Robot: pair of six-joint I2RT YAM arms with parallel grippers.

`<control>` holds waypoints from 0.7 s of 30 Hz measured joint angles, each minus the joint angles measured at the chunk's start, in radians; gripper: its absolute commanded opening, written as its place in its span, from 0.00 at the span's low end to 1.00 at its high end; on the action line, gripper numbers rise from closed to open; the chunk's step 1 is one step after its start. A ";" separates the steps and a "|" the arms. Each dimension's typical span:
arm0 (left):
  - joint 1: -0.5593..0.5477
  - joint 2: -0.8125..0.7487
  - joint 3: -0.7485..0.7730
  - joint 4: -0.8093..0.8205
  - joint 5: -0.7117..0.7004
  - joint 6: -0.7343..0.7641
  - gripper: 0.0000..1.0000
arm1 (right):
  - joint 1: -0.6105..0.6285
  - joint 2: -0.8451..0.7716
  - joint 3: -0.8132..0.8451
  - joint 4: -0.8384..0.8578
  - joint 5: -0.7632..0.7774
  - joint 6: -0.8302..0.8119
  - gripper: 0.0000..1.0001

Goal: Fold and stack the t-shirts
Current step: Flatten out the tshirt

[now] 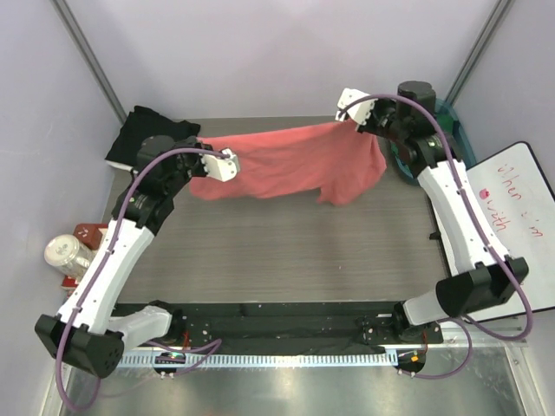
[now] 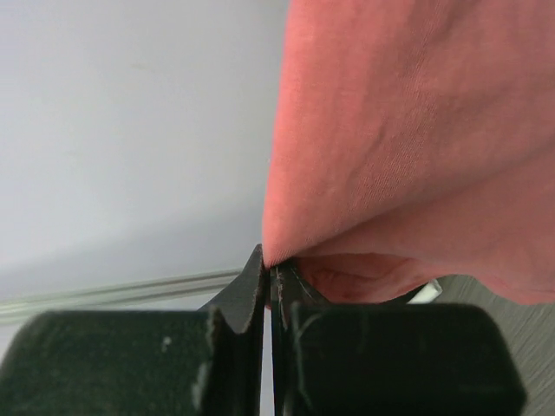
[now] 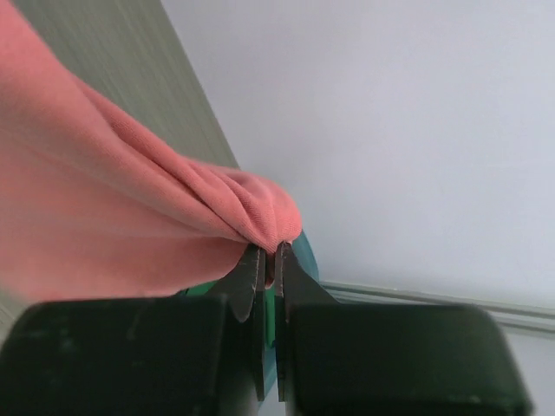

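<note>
You are looking down on a grey wood-grain table (image 1: 286, 251) with both arms reaching toward its far side. The coral-pink t-shirt (image 1: 295, 160) hangs stretched between them across the 12 o'clock part of the table. Its top edge rises from the left arm's grip toward the right arm's. The loose cloth sags below that edge, bunching lowest at about 1 o'clock. Whether that low fold touches the tabletop you cannot tell.

A whiteboard (image 1: 516, 217) with red handwriting leans at 3 o'clock, just off the table's right edge. A black t-shirt (image 1: 147, 134) lies crumpled at the 10 o'clock corner, behind the left arm's wrist and apart from the coral one. At 2 o'clock a teal plastic basket (image 1: 458, 126) shows partly behind the right arm. At 9 o'clock, off the left edge, a clear jar (image 1: 68, 254) lies beside a small red object (image 1: 87, 232).

Your left gripper (image 1: 232, 163) sits at 11 o'clock. Its wrist view shows the jaws pressed nearly together on a corner of the coral cloth, which fans up and to the right above the fingers (image 2: 251, 290). Your right gripper (image 1: 347, 117) is at 1 o'clock, higher up. Its jaws are likewise pinched on a gathered, pleated bunch of the same shirt, which spreads away to the left of that view.
</note>
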 measured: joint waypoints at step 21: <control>0.096 0.562 -0.141 0.345 -0.314 0.148 0.80 | -0.016 0.312 -0.199 0.206 0.243 0.071 0.70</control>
